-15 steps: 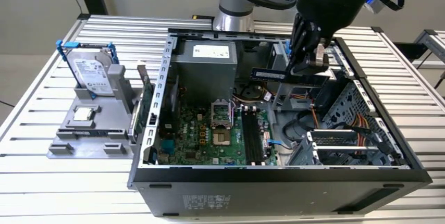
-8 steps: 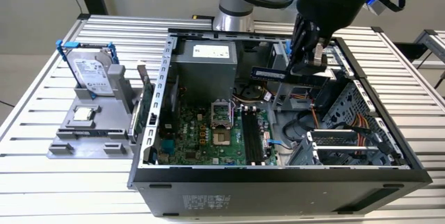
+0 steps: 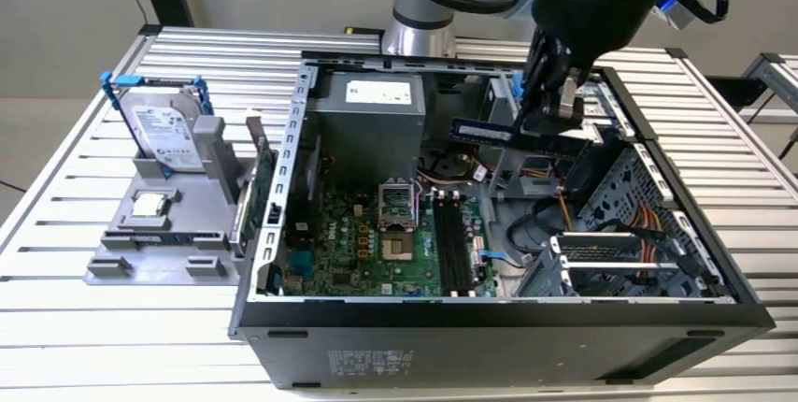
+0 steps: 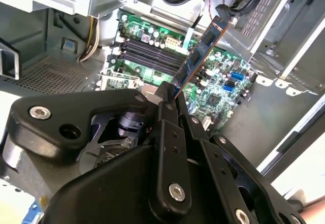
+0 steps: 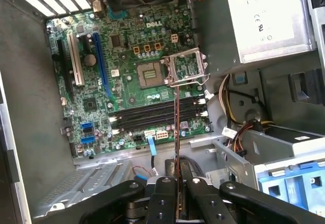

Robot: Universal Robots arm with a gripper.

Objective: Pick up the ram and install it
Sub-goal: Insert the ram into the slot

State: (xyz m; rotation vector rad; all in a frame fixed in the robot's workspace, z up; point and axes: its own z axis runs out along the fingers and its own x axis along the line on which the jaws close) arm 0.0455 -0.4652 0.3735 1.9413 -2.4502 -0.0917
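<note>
The gripper (image 3: 548, 120) is clenched on the ram (image 3: 480, 131) near its middle, holding it in the air above the motherboard's black slots (image 3: 451, 245). The stick appears to lie crosswise to those slots, so pressing it down unaligned could jam or bend it.

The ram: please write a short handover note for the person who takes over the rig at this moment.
Gripper: shut on the ram, gripping it near the middle.
Ram: held in the air inside the open computer case, over the motherboard and not touching it. In the first wrist view it shows edge-on, in front of the memory slots.
Done: the ram is picked up and brought over the case.
Left: the black memory slots look empty, and the ram is not yet seated in one.
</note>
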